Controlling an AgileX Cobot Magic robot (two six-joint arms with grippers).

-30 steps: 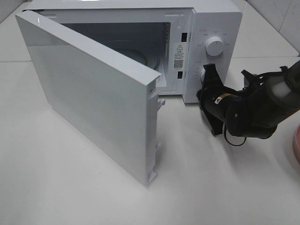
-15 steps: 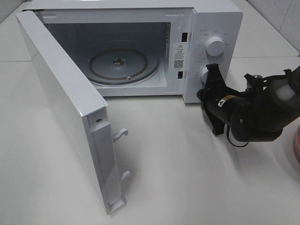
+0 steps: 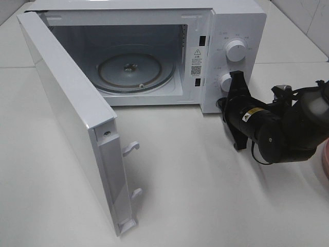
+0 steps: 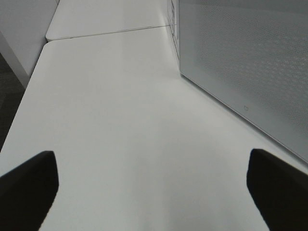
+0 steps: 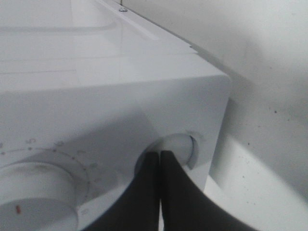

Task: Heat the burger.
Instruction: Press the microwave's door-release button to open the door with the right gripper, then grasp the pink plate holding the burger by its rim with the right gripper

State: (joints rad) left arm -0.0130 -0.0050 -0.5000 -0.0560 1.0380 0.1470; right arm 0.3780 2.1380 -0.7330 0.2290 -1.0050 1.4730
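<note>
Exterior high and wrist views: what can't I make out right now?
- Burger: in no view; only a pink rim, cut by the exterior high view's right edge.
- Lower knob: contact with the right gripper hidden by its own shut fingers, right wrist view.
- Left gripper: outside exterior high view; left wrist view shows only fingers.

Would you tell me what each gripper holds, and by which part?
Nothing: the right gripper is shut empty at the microwave's lower knob; the left gripper hangs open, empty.

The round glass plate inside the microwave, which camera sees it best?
The exterior high view: the door is open, so the whole glass plate shows. The left wrist view sees only the door's outside; the right wrist view only the knobs.
</note>
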